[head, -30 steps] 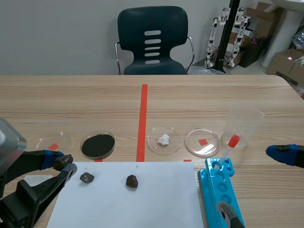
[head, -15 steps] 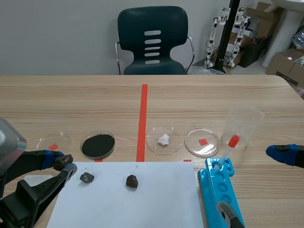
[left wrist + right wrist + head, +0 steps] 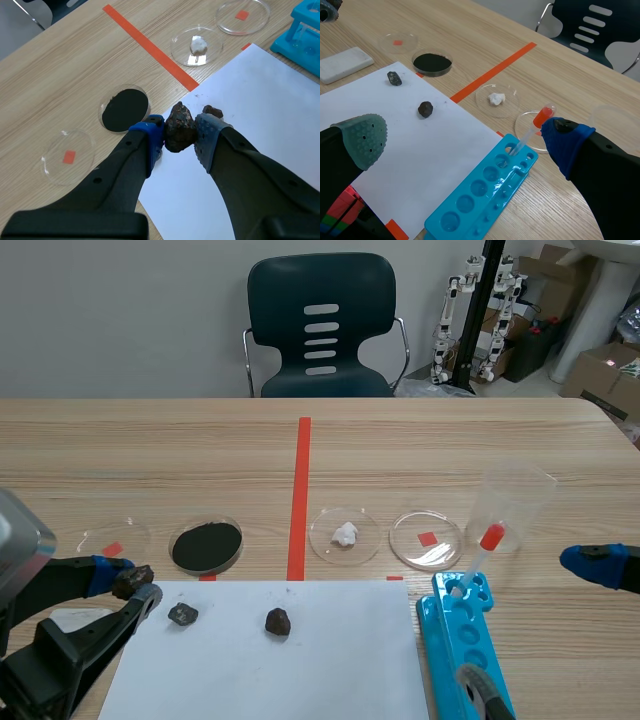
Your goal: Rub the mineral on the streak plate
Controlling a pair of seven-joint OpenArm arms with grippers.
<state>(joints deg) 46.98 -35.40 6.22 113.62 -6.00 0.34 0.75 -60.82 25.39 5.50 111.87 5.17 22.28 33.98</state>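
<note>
Left gripper [image 3: 180, 134] at near left, fingers closed on the mineral [image 3: 131, 581], a dark brown, knobbly lump pinched across its middle between the two blue pads and held off the table. Streak plate [image 3: 345, 64], a small white slab, lies flat at near left, just beside the left edge of the white paper sheet [image 3: 300, 670] and partly hidden under the left arm in the scene view. Mineral and plate are not in contact. Right gripper [image 3: 462, 142] at near right, fingers spread wide, holding nothing, by the blue well tray [image 3: 450, 640]. Handling, as judged: the mineral looks hard, rough and dense for its bulk, so the soft pads should bite well. Its irregular faces mean it could pivot in the pinch once dragged sideways. The hold around the waist appears to leave a lower edge poking past the pads, which suits rubbing. The plate is likely stiff, brittle ceramic, light enough to skid under a stroke, and nothing pins it. Steady downward pressure and a short stroke look prudent.
</note>
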